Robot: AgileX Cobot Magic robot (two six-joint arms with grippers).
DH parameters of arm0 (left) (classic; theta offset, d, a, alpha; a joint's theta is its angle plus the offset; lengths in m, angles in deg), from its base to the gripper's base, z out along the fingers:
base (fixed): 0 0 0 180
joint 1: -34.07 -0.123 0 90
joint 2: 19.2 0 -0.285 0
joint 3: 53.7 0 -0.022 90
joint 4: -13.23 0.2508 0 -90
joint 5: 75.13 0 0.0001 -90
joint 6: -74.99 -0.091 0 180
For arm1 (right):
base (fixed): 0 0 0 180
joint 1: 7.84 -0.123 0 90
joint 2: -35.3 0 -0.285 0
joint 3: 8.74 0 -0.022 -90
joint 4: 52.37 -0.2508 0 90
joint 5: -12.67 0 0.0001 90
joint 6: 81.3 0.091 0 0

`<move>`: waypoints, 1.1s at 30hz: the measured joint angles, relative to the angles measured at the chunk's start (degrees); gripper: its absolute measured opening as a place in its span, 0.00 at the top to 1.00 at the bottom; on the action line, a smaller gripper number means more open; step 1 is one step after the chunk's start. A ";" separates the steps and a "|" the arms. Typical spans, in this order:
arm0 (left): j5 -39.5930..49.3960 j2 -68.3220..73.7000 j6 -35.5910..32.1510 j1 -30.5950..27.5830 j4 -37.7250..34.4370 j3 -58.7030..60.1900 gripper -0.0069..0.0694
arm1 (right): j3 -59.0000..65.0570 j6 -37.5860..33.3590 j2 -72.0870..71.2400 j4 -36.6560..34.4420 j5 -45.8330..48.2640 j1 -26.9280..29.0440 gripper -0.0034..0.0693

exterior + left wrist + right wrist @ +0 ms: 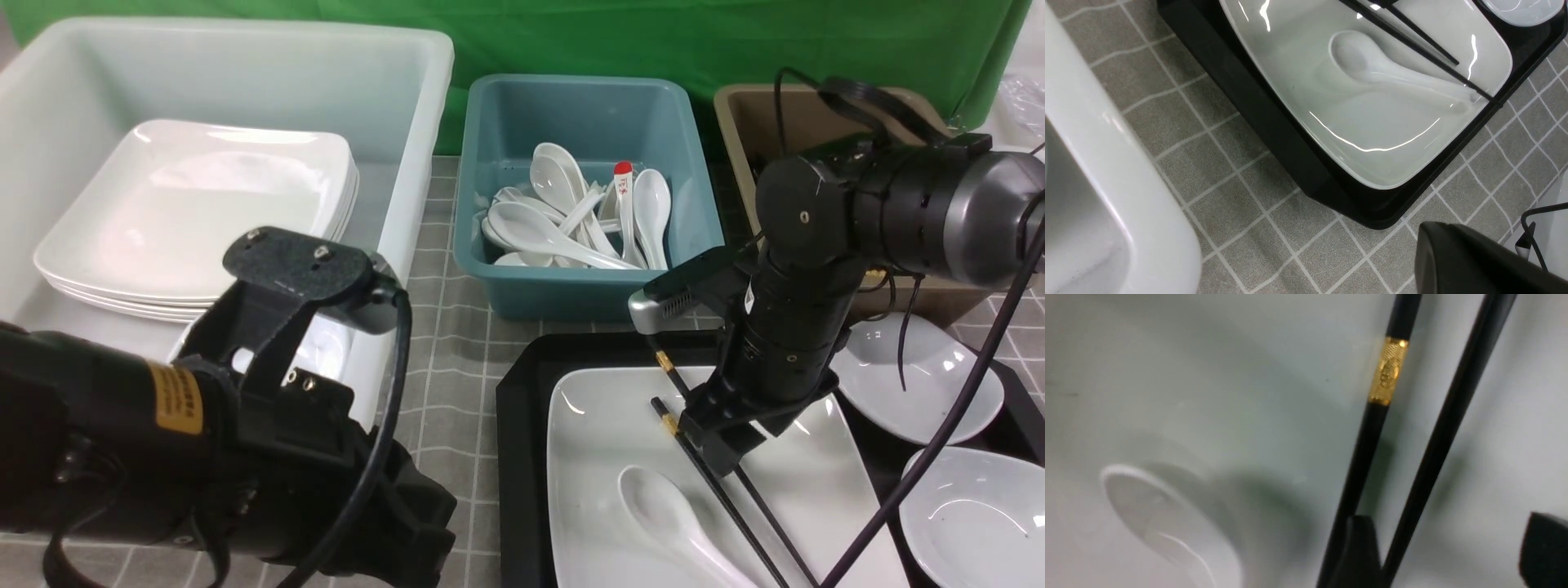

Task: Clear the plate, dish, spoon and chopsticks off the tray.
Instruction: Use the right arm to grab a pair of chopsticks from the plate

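The black tray (522,457) holds the large white plate (604,425). The white spoon (661,506) and the black chopsticks (718,490) with gold bands lie on the plate. A small white dish (922,384) and a second one (980,514) sit on the tray's right side. My right gripper (718,445) hangs low over the plate and is open. In the right wrist view one chopstick (1449,416) runs between the open gripper's (1449,555) fingers and the other (1372,437) passes by one finger. My left gripper (1453,257) is shut and empty over the cloth, left of the tray (1249,94).
A big white tub (408,122) at the left holds stacked white plates (196,204). A teal tub (490,163) at the back centre holds several spoons. A brown tub (751,114) stands behind my right arm. Grey checked cloth (457,343) covers the table.
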 joint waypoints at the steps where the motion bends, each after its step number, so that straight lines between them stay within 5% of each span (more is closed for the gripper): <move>1: -0.04 0.00 0.00 0.00 0.05 0.00 0.91 | 0.00 0.00 0.00 -0.94 0.00 0.00 0.15; 22: -1.14 0.00 0.01 0.00 0.24 0.00 0.91 | -0.04 -1.80 3.56 -3.18 -0.05 0.00 0.16; 25: -1.31 0.00 0.01 0.00 0.24 0.00 0.91 | -0.04 -1.75 3.56 -3.05 -0.05 0.00 0.32; 29: -1.40 0.00 0.01 0.00 0.24 0.00 0.91 | -0.04 -1.65 3.56 -3.12 0.38 0.00 0.76; 33: -1.42 0.00 0.01 0.00 0.24 0.00 0.91 | -0.04 -1.51 2.65 -3.24 1.77 0.00 0.76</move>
